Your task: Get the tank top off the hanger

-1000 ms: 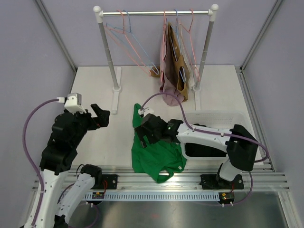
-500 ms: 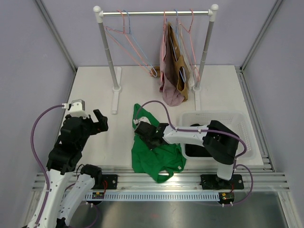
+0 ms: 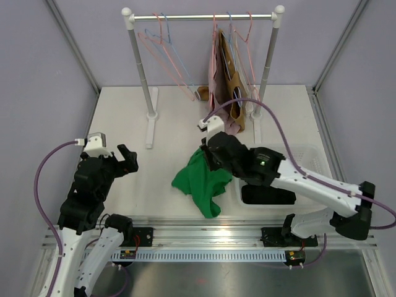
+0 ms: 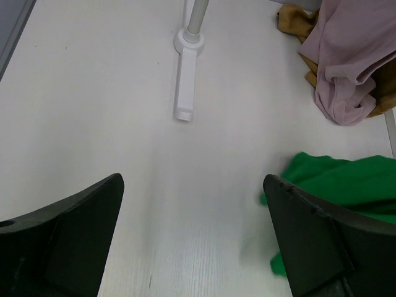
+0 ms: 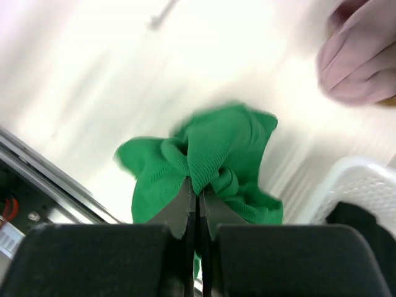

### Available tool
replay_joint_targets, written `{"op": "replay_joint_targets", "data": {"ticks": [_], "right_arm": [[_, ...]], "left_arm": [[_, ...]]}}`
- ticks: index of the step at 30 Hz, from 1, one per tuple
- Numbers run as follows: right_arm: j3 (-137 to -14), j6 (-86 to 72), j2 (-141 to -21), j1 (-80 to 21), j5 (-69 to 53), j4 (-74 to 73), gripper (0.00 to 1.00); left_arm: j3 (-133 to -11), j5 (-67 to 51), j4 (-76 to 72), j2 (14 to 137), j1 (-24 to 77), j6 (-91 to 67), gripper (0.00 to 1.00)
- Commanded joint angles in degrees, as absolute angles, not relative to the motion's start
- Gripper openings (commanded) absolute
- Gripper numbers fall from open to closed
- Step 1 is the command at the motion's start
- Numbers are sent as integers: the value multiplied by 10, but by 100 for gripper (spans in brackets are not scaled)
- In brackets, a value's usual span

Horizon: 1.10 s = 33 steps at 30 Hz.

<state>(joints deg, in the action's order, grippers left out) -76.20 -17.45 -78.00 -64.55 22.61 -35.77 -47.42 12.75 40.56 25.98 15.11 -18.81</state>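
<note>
- The green tank top (image 3: 201,182) is off its hanger and hangs from the right fingers over the front middle of the bench (image 3: 124,117), just beside the left side of a white basket (image 3: 303,151).
- The right fingers (image 5: 178,210) are pressed together on a raised fold at the top of the green cloth. The right wrist view shows the fabric puckered right at their tips.
- From that pinched fold the cloth drapes downward. Its lower end trails toward the near edge of the bench.
- The left fingers (image 4: 68,241) are spread wide apart with nothing between them, held over bare bench on the left side, well apart from the green cloth.
- In the left wrist view, an edge of the green cloth shows just beside the finger on the right.
- At the back stands a clothes rack (image 3: 204,17). Several thin pink and blue wire hangers (image 3: 167,49) hang bare along the left part of its rail.
- On the right part of the rail hang a pink garment (image 3: 216,93) and a brown garment (image 3: 234,80), side by side and touching.
- Something dark (image 3: 266,195) lies inside the basket; I cannot tell what it is.
</note>
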Motion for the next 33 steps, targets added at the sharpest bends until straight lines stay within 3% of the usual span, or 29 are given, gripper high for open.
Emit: {"op": "replay_joint_targets", "data": {"ticks": [1,9,14,17,23,33], "right_arm": [[-832,-137,-710,-650,301,-377,0],[-1036,-70,-674,-649,443,-482,0],[-1025,-97,-636,-649,627,-554,0],[-976,-170,-598,-650,676,-602,0],[-818,-344,-523,-650,663,-664,0],[-516,-519,-475,-615,546,-510,0]], "left_arm": [[-483,147,377,258,152,-185,99],[-483,144,378,258,151,-183,99],[-483,142,376,252,149,-183,99],[-482,138,374,249,146,-182,99],[-482,123,372,248,138,-180,99],[-478,98,363,246,132,-175,99]]}}
